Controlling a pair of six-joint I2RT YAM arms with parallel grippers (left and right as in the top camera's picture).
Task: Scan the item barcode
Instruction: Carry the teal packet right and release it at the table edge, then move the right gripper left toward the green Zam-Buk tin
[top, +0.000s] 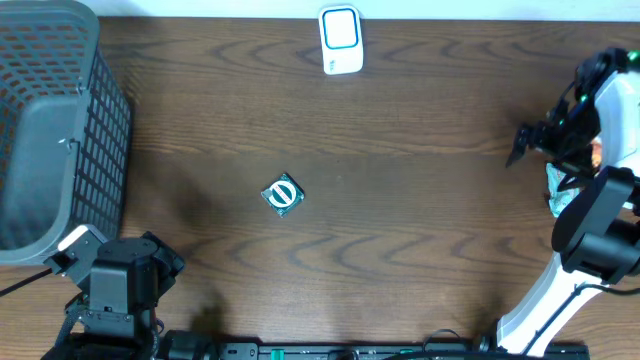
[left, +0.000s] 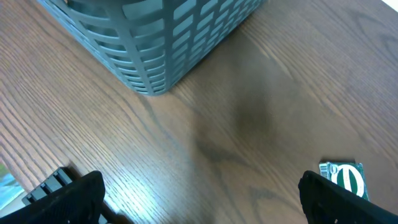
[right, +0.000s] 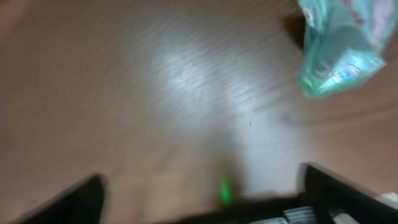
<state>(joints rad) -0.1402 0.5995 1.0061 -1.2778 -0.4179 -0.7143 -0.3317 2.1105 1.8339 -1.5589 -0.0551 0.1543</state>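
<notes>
- Judging this as the pick step, with nothing grabbed yet: the right gripper (right: 200, 177) has its jaws apart and empty over bare table (right: 155, 93). Its wrist view is smeared.
- The teal packet (right: 339, 50) lies near that gripper, off to one side and not between the fingers. Overhead shows it at the table's right edge, partly hidden by the arm.
- The left gripper (left: 200, 180) is also spread wide and empty, at the near-left corner beside the basket (left: 161, 43).
- A small green-and-white pack (top: 283, 195) sits mid-table, well apart from both grippers.
- Can't tell which of the two is the item to scan. The packet is nearer the right gripper, so probably that one.
- The scanner (top: 340, 42), white with a blue-framed window, sits at the centre of the far edge, well apart from both items.
- Next move calls for centring the jaws over the item, closing on it, then carrying it to the scanner with the barcode facing the window. No barcode shows on either item, so it may need a turn.
- Writing: the pack has a green ring with a band across it, lettering too small to read. The packet has red print, blurred. Nothing is legible on the scanner.
</notes>
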